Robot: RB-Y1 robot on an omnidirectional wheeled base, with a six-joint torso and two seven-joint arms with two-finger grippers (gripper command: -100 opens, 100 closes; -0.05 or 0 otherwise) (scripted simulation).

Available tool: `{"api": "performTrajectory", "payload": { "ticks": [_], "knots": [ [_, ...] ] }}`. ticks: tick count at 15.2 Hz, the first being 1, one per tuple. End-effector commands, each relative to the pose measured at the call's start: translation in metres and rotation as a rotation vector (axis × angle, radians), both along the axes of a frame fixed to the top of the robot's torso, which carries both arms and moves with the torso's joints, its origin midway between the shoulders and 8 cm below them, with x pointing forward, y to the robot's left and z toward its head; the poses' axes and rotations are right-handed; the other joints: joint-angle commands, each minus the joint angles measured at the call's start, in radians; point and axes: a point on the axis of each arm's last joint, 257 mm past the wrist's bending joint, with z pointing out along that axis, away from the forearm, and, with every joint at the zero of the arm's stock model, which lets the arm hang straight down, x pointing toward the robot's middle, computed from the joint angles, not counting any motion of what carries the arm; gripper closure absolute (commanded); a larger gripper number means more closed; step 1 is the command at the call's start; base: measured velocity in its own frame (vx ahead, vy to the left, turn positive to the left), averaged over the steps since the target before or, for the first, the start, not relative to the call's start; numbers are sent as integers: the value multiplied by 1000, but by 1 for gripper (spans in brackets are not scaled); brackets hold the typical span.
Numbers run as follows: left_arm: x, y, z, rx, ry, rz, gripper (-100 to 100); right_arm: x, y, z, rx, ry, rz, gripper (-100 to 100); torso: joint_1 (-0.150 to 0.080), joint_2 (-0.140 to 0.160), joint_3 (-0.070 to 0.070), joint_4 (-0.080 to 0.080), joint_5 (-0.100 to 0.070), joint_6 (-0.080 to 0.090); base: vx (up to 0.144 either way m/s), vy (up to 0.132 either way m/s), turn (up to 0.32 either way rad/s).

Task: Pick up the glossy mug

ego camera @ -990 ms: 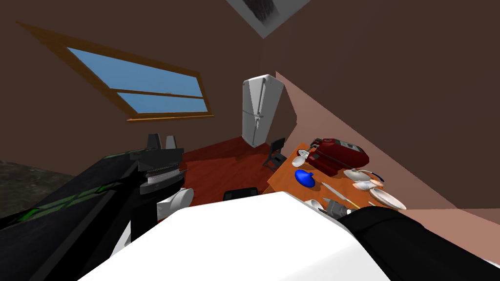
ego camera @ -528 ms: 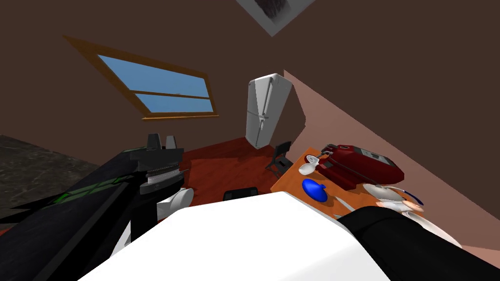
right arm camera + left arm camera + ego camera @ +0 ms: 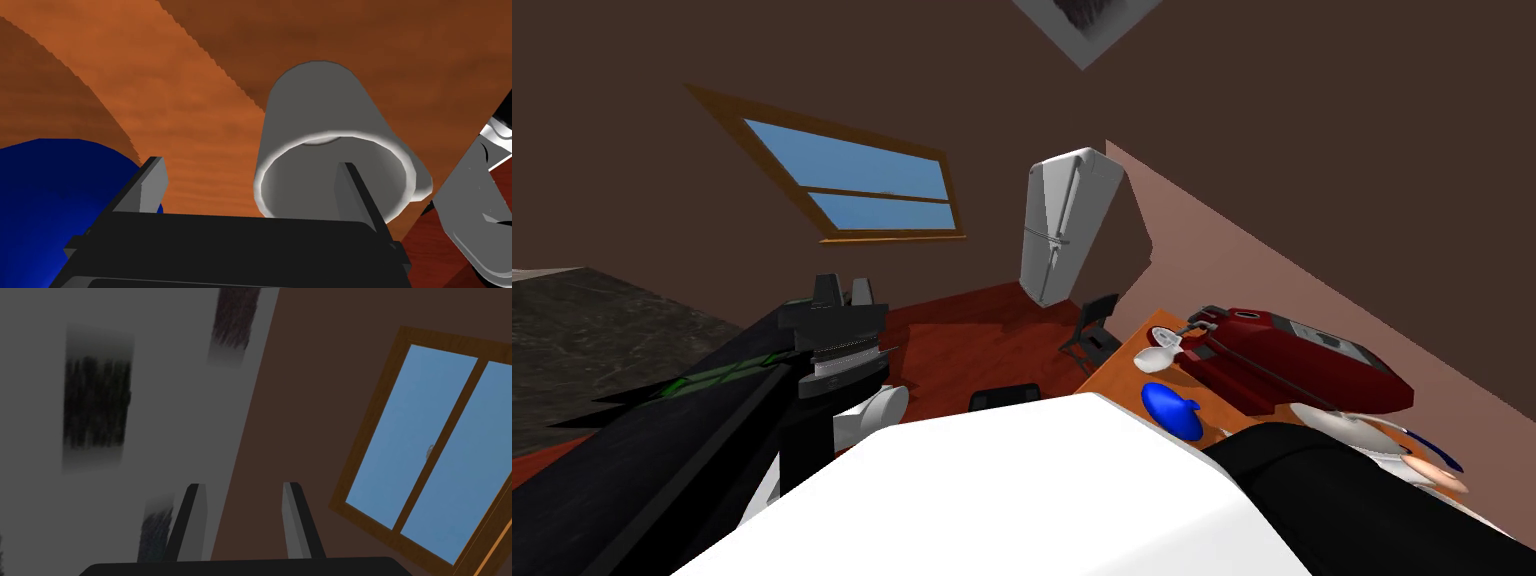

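Observation:
A plain grey mug (image 3: 325, 145) stands upright on the orange wooden table (image 3: 200, 100), its mouth toward my right hand. My right gripper (image 3: 250, 167) hangs open just over it. One finger (image 3: 352, 192) shows across the mug's mouth, and the other finger (image 3: 150, 185) is off to its side, apart from it. Nothing is gripped. My left gripper (image 3: 845, 290) is raised at my left, away from the table; in the left wrist view the left gripper (image 3: 243, 488) has a gap between its fingers with nothing in it.
A blue rounded object (image 3: 45, 200) lies close beside the right hand, a grey utensil (image 3: 470, 210) on the mug's other side. The table (image 3: 1122, 365) also carries a red appliance (image 3: 1292, 360), a white spoon (image 3: 1157, 357) and bowls (image 3: 1362, 430). Beyond stand a chair (image 3: 1092, 330) and fridge (image 3: 1062, 225).
My head view has swung: the table's things slid right and lower and look nearer, the window and fridge shifted right. My left arm keeps its pose.

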Motion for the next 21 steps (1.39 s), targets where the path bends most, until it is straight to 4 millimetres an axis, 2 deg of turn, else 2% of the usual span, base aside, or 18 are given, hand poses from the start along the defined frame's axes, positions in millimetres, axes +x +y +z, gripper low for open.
{"api": "performTrajectory", "payload": {
  "ticks": [1,5,6,8,12,13,17,18,20,21],
  "knots": [
    [0,0,0,0,0,0,0,-30,18,-10,30,62,7,-100,0,0,0,0,0,0,84,-39,237],
    [0,0,0,0,0,0,0,-30,18,-10,29,60,6,-100,-1,-1,-1,0,0,1,49,-30,34],
    [0,0,0,0,0,0,0,-32,29,-24,31,60,-3,-100,0,0,0,0,0,1,-3,-27,66],
    [0,0,0,0,0,0,0,-33,35,-32,32,59,-9,-100,-1,3,1,1,0,0,-23,-50,81],
    [0,0,0,0,0,0,0,-33,34,-31,33,60,-7,-100,-1,5,3,1,0,1,-21,-27,5],
    [0,0,0,0,0,0,0,-33,34,-31,32,60,-8,100,0,4,2,1,0,1,0,0,0],
    [0,0,0,0,0,0,0,-34,35,-31,33,62,-10,100,-4,4,3,2,-2,0,-1,1,-5],
    [0,0,0,0,0,0,0,-32,25,-18,31,61,1,100,-5,4,3,2,-3,-1,17,32,-51],
    [0,0,0,0,0,0,0,-31,19,-10,30,62,7,100,-2,3,2,1,-1,-1,40,58,-76],
    [0,0,0,0,0,0,0,-33,23,-16,28,62,1,100,-1,2,1,1,-1,-1,25,36,-27]
  ]
}}
